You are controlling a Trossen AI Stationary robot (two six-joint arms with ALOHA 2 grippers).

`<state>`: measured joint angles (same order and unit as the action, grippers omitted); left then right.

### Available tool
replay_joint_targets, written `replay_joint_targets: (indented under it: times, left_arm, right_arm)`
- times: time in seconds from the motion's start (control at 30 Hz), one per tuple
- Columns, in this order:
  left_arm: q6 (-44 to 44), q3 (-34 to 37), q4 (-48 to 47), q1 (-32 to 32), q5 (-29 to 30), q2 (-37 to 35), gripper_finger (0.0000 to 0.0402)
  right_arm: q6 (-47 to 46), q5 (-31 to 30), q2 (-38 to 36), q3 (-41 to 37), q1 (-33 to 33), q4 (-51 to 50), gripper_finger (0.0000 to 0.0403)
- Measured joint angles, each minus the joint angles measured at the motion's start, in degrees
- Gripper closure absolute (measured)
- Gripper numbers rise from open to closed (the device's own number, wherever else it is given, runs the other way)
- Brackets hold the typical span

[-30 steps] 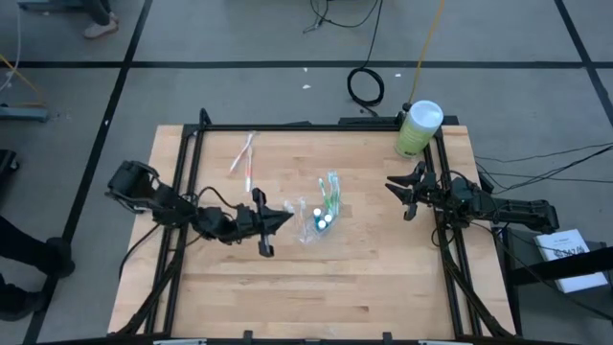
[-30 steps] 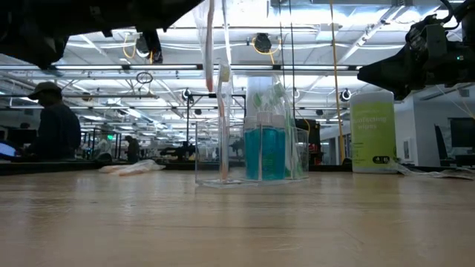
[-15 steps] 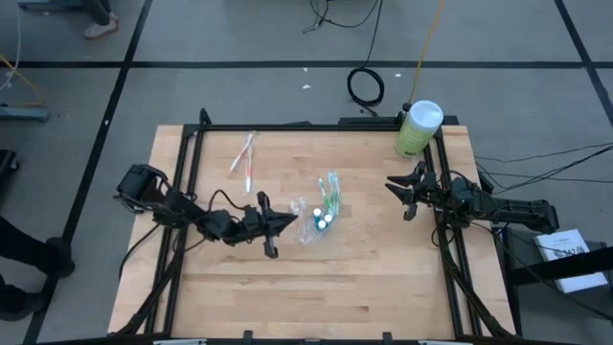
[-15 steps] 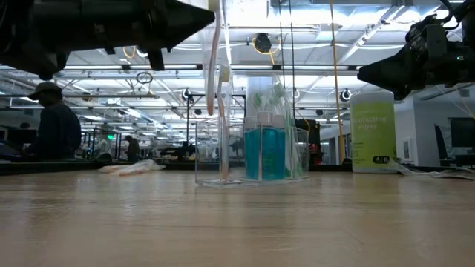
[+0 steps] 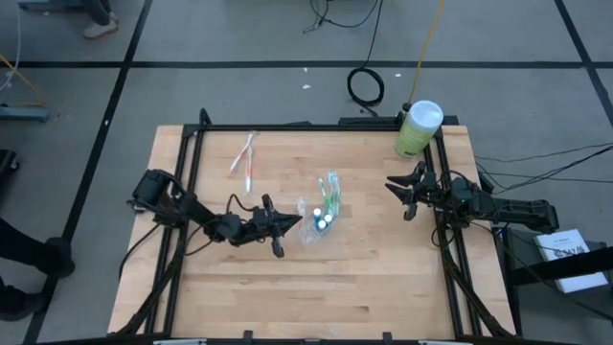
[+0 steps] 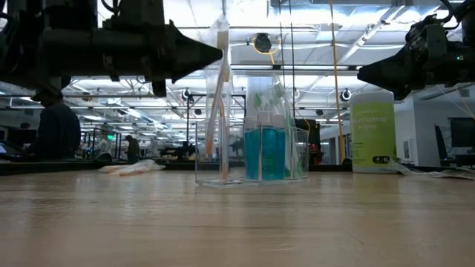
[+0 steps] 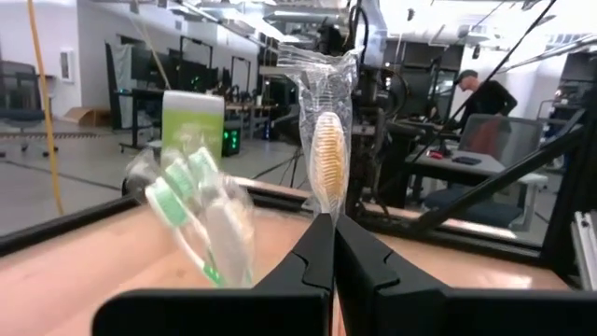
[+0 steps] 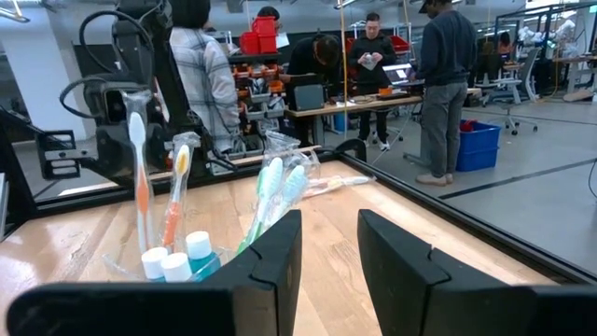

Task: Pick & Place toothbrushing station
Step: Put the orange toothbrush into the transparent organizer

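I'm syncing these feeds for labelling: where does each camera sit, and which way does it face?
High: overhead, straight down; both arms.
Low: tabletop level, facing the clear holder and the room.
Left wrist: behind left gripper, shut on a wrapped toothbrush.
Right wrist: behind open right gripper, facing the holder.
All show the holder.

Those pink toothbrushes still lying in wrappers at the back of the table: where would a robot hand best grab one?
Probably across the middle of the handle, coming straight down from above. The wrapped pink toothbrushes lie flat on the table, long and slim, so fingers straddling the narrow width should close on them easily. The left gripper is nearer, but is shut on another wrapped toothbrush.
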<state>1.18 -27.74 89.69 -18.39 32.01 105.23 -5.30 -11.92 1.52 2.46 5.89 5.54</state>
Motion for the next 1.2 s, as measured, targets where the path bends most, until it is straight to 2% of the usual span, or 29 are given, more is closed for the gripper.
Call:
replay_joint_targets:
  times: [0.63, 1.2]
  left_arm:
    - [4.33, -2.58, 0.01, 0.41, 0.80, 8.11, 0.0401]
    - [5.13, -2.56, -0.04, 0.41, 1.53, 8.17, 0.0384]
  right_arm:
    - [0.00, 0.00, 0.00, -0.02, 0.02, 0.00, 0.0305]
    - [0.00, 0.00, 0.00, -0.07, 0.02, 0.00, 0.0305]
